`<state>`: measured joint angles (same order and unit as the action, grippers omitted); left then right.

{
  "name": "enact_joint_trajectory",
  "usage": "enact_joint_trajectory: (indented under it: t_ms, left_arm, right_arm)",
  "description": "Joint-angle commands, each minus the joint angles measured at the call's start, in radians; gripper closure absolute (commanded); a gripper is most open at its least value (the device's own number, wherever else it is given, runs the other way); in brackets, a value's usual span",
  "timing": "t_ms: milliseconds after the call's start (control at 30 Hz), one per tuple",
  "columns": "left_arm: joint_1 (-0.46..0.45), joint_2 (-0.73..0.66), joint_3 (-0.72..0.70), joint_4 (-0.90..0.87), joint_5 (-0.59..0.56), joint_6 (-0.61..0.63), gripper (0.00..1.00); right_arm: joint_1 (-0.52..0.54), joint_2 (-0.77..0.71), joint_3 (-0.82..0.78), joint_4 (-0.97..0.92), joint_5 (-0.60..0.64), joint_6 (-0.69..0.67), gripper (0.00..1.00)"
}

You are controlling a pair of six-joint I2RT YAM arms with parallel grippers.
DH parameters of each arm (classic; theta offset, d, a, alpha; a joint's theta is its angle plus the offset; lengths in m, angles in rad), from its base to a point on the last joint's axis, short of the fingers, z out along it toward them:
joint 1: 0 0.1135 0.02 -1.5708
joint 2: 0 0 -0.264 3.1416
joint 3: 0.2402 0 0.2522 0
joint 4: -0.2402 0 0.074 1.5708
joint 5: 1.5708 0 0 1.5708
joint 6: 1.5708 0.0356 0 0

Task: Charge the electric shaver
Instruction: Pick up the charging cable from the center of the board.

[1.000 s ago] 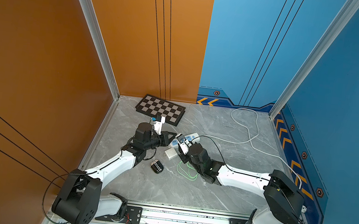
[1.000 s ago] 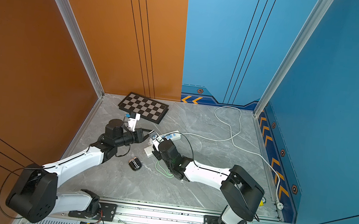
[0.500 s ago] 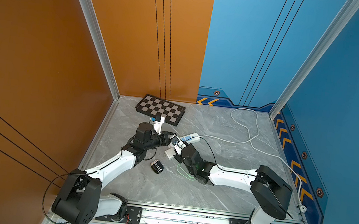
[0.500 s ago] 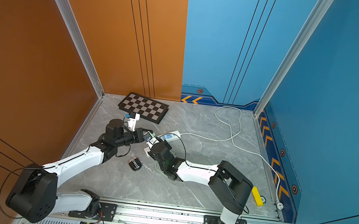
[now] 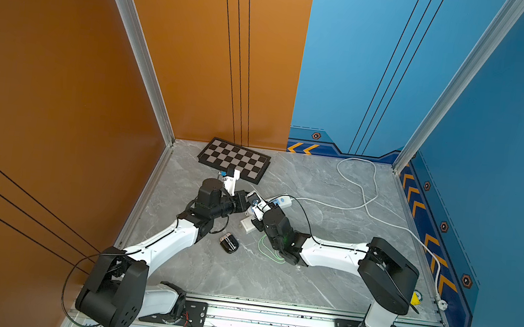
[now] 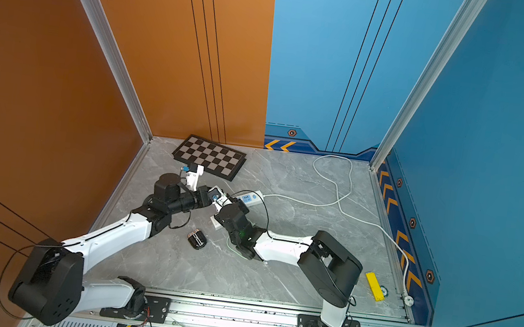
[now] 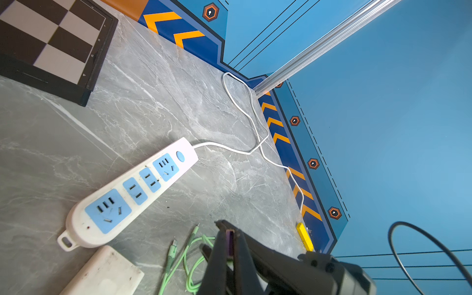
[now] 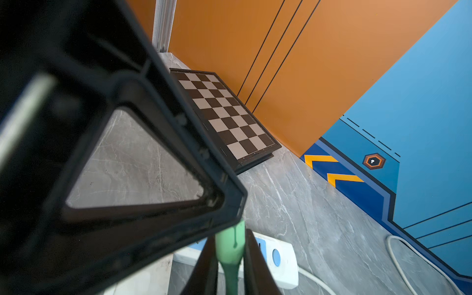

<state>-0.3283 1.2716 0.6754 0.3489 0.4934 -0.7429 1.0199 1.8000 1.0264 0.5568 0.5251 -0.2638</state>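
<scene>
**Inspector:** On the table (image 5: 273, 284), where did the electric shaver (image 5: 229, 243) lie?
**Assistant:** It lay flat between both arms, touched by neither. The right gripper (image 8: 229, 236) was still closing around the green cable (image 8: 229, 258) near the power strip (image 8: 278, 258), and the left gripper (image 7: 227, 232) was closed on the cable's plug end

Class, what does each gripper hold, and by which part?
Right gripper: still closing around the green cable, its plug end between the jaws. Left gripper: green cable, by its plug end.

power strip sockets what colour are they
Light blue socket faces on a white body. The power strip shows best in the left wrist view.
</scene>
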Motion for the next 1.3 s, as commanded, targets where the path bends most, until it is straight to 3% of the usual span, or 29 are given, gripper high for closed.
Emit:
enact_joint_trajectory:
  t_ms: [0, 167, 367, 500, 633, 833, 1033, 1267]
  left_arm:
    - [-0.002, -0.009, 0.025, 0.002, 0.01, -0.01, 1.0]
    - [0.005, -0.008, 0.02, 0.001, 0.014, -0.013, 1.0]
    - [0.016, -0.014, 0.004, 0.002, 0.019, -0.02, 1.0]
    - [0.035, -0.03, -0.007, 0.002, 0.027, -0.018, 0.84]
    - [0.058, -0.042, -0.017, -0.003, 0.036, -0.015, 0.51]
    - [0.121, -0.089, -0.018, -0.081, 0.038, 0.03, 0.47]
    - [0.111, -0.113, 0.081, -0.469, -0.072, 0.287, 0.47]
    - [0.019, 0.017, 0.255, -0.926, -0.19, 0.626, 0.46]
  right_arm:
    - [-0.011, 0.01, 0.02, 0.029, 0.025, 0.001, 0.86]
    - [-0.02, -0.009, 0.016, 0.013, 0.022, 0.008, 0.99]
    - [-0.046, -0.061, -0.003, -0.047, -0.021, 0.028, 1.0]
    - [-0.067, -0.114, -0.015, -0.117, -0.075, 0.046, 1.0]
    - [-0.075, -0.151, -0.013, -0.194, -0.115, 0.04, 1.0]
    - [-0.077, -0.178, -0.029, -0.29, -0.152, 0.04, 1.0]
    - [-0.121, -0.241, -0.047, -0.471, -0.222, 0.067, 1.0]
    - [-0.203, -0.33, -0.119, -0.575, -0.206, 0.068, 1.0]
